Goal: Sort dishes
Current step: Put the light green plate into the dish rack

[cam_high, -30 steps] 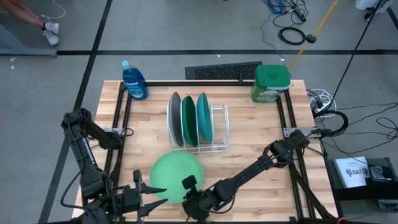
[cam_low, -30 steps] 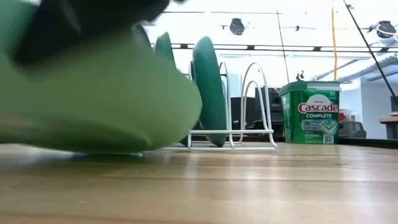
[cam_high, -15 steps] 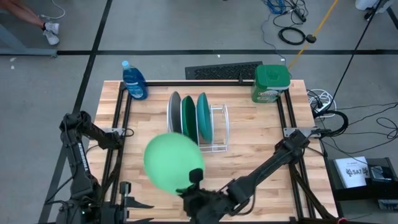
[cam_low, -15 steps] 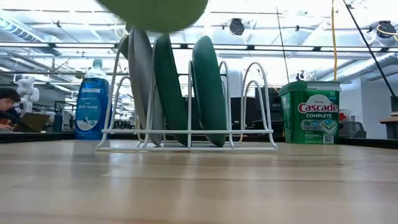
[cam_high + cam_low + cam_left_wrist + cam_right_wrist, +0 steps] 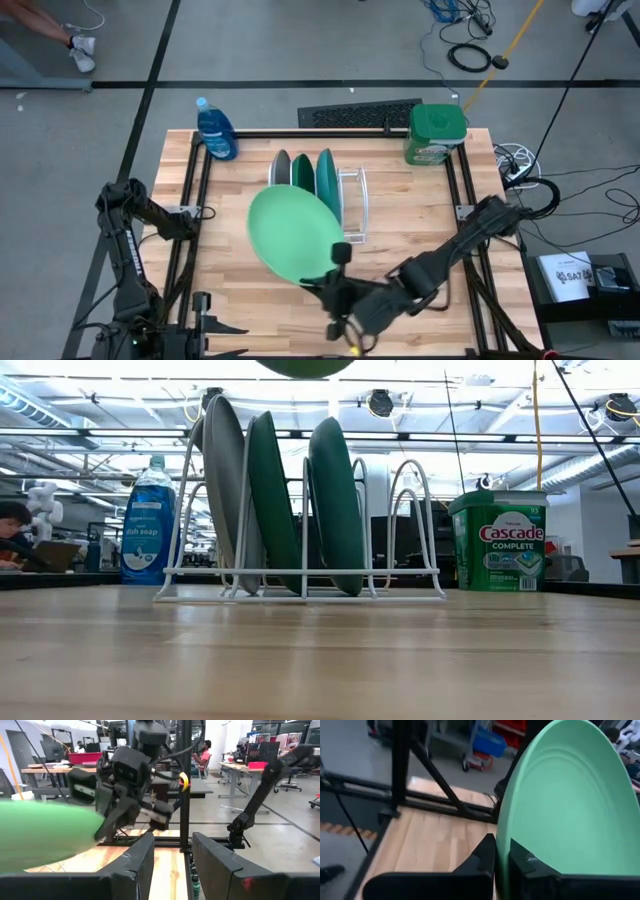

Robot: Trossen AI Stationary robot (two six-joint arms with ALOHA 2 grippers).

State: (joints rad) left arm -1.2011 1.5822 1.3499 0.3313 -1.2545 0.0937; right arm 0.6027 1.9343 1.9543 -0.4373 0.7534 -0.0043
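1. The right hand (image 5: 335, 268) is clamped on the rim of the light green plate (image 5: 293, 235) and holds it in the air above the table (image 5: 420, 215), tilted, in front of the white wire rack (image 5: 350, 205).
2. In the right wrist view the two dark fingers (image 5: 487, 851) pinch the plate's edge between them.
3. The grey plate (image 5: 228, 490), the dark green plate (image 5: 272, 495) and the teal plate (image 5: 336, 490) stand upright side by side in the rack.
4. In the low view only the bottom edge of the raised plate shows, above the rack.
5. The left hand (image 5: 172, 862) waits at the near left corner of the table, its fingers apart and gripping nothing.
6. A blue dish soap bottle (image 5: 215, 128) stands at the far left corner, and a green detergent tub (image 5: 436, 133) at the far right.
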